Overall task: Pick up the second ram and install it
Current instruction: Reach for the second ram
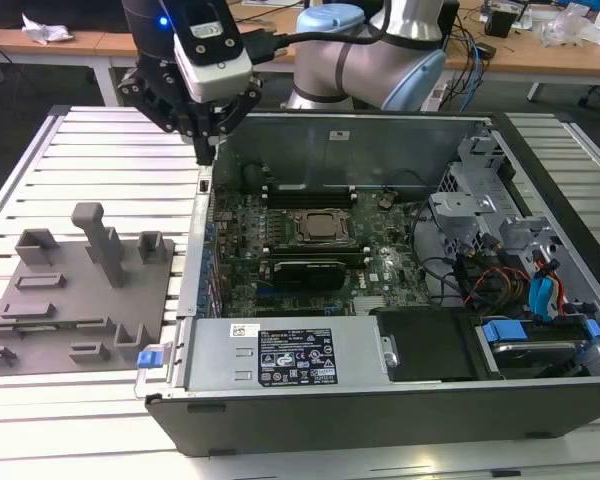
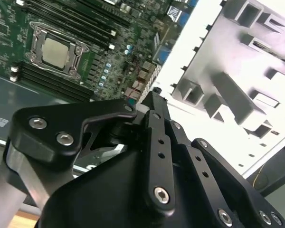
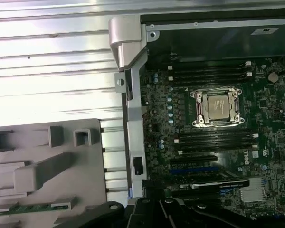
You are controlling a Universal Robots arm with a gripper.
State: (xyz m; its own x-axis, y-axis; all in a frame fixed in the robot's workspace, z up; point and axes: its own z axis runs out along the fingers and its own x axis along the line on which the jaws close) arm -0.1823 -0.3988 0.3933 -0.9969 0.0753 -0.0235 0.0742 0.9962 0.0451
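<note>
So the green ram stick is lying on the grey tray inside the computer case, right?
Not quite. The green ram stick is lying on the grey tray, but that tray is outside the computer case, beside it on the slatted table. The first wrist view shows it.

One arm (image 1: 380, 60) carries one gripper (image 1: 208, 150). One open case (image 1: 380, 125) holds one motherboard (image 1: 242, 250), one socket (image 1: 321, 228) and two slot banks: one bank (image 1: 310, 195) at the socket's twelve o'clock in the exterior view, the other at its six. One power supply (image 1: 280, 355) sits at the case's six o'clock. One grey fixture (image 1: 80, 300), at the case's nine o'clock, bears one tall post (image 1: 102, 240) and one ram (image 3: 33, 207).
</note>
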